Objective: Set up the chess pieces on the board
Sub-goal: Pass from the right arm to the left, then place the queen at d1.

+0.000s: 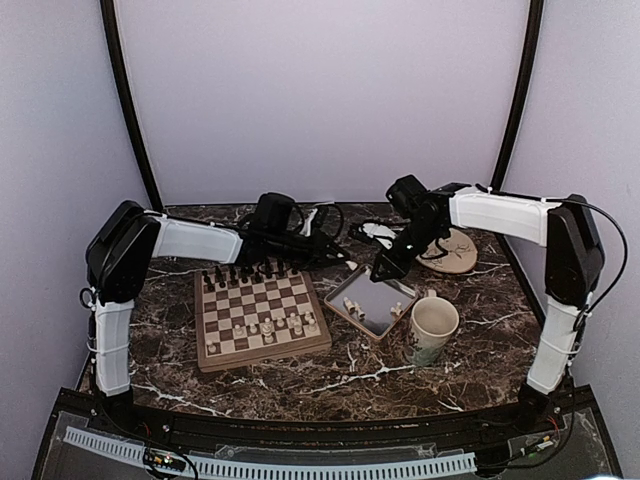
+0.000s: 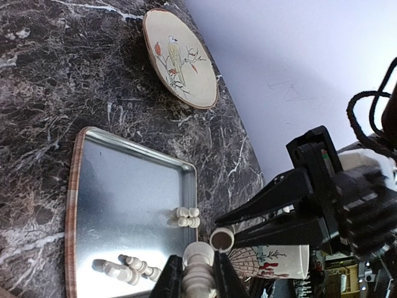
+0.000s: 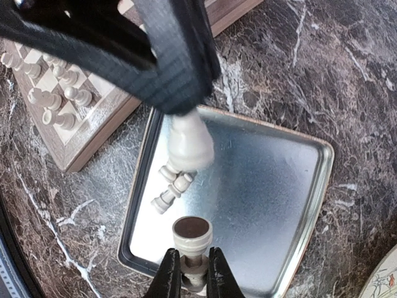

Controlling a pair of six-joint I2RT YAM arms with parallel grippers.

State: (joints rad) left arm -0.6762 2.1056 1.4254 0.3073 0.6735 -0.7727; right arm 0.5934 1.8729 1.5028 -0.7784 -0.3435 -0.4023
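Hovering over the grey tray (image 3: pixel 267 186), your left jaws clamp a cream chessman (image 2: pixel 198 271). Your right jaws, just beside, clamp a second chessman (image 3: pixel 192 234).

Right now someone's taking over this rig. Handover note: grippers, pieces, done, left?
Left gripper: shut on a cream-white chess piece, held over the grey square metal tray.
Right gripper: shut on a second cream-white piece with a dark felt base, also over the tray.
Done: dark brown chessmen line the far rows of the square wooden chessboard; several cream pieces on the board stand on its near rows.
Left: place both held pieces, then the few loose cream pieces lying in the tray.
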